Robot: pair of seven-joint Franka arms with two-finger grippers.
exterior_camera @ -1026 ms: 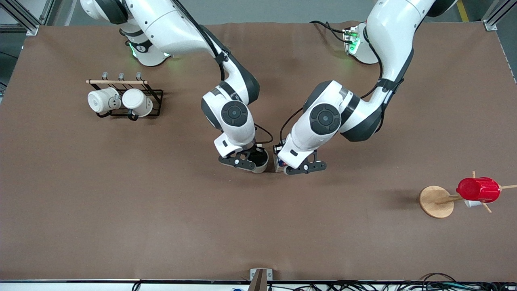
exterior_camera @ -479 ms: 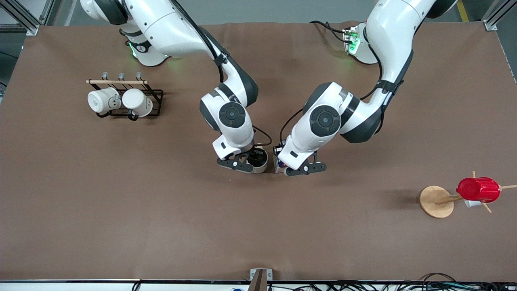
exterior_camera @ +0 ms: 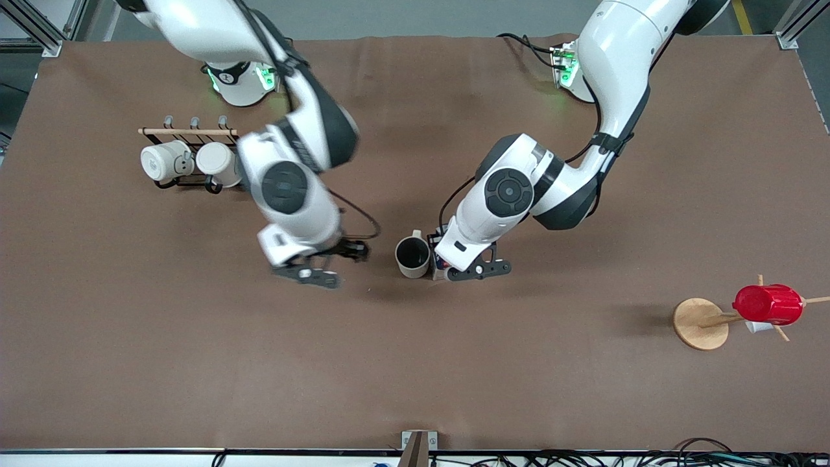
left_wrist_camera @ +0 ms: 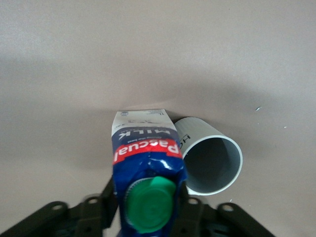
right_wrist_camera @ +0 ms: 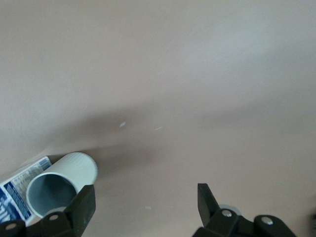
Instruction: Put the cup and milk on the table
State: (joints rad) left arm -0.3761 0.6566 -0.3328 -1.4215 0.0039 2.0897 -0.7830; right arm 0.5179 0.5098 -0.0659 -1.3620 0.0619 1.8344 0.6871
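The cream cup (exterior_camera: 413, 257) (left_wrist_camera: 212, 165) (right_wrist_camera: 59, 182) stands upright on the brown table (exterior_camera: 415, 363), near its middle, with nothing holding it. Right beside it, on the side toward the left arm's end, stands the dark-blue milk (exterior_camera: 440, 263) (left_wrist_camera: 145, 153) (right_wrist_camera: 12, 197) with its green cap up. My left gripper (exterior_camera: 449, 269) (left_wrist_camera: 147, 210) is down around the milk, which sits on the table. My right gripper (exterior_camera: 327, 263) (right_wrist_camera: 145, 192) is open and empty over bare table, off the cup toward the right arm's end.
A black wire rack (exterior_camera: 249, 155) with two white mugs stands toward the right arm's end, close to the right arm's elbow. A wooden stand (exterior_camera: 700, 323) carrying a red ribbed cup (exterior_camera: 768, 303) is at the left arm's end.
My right gripper opened, let go of the cup and swung away toward the right arm's end. The cup stays standing beside the milk. The left arm barely shifted.
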